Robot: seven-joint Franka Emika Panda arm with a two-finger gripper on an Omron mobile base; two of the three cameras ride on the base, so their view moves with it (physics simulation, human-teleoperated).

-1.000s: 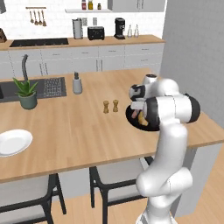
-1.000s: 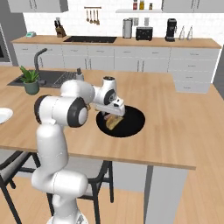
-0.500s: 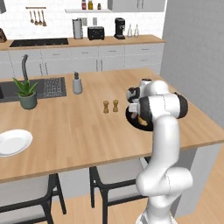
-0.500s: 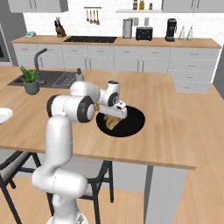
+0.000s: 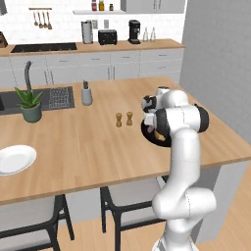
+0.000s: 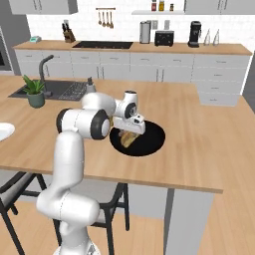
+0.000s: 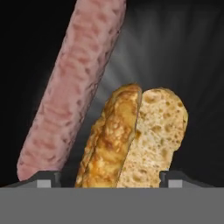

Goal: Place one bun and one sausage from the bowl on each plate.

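The black bowl [image 6: 151, 141] [image 5: 148, 136] sits on the island's right part. In it lie a split golden bun [image 7: 131, 140] [image 6: 128, 141] and a pink sausage [image 7: 74, 87], side by side. My gripper [image 7: 111, 178] [image 6: 131, 130] [image 5: 156, 131] is low inside the bowl, pointing down. Its fingertips [image 7: 48, 177] straddle the bun, and a small gap still shows on the sausage side, so it is open around the bun. A white plate [image 5: 14, 159] [image 6: 2, 131] lies far to the left on the island.
Two small shakers [image 5: 123, 119] stand just left of the bowl. A grey bottle [image 5: 87, 93], a potted plant [image 5: 30, 104] and the sink [image 6: 50, 89] lie further left. Stools stand under the island's near edge [image 5: 122, 181].
The hand has sunk lower into the bowl over the bun, and the fingers have started to draw together.
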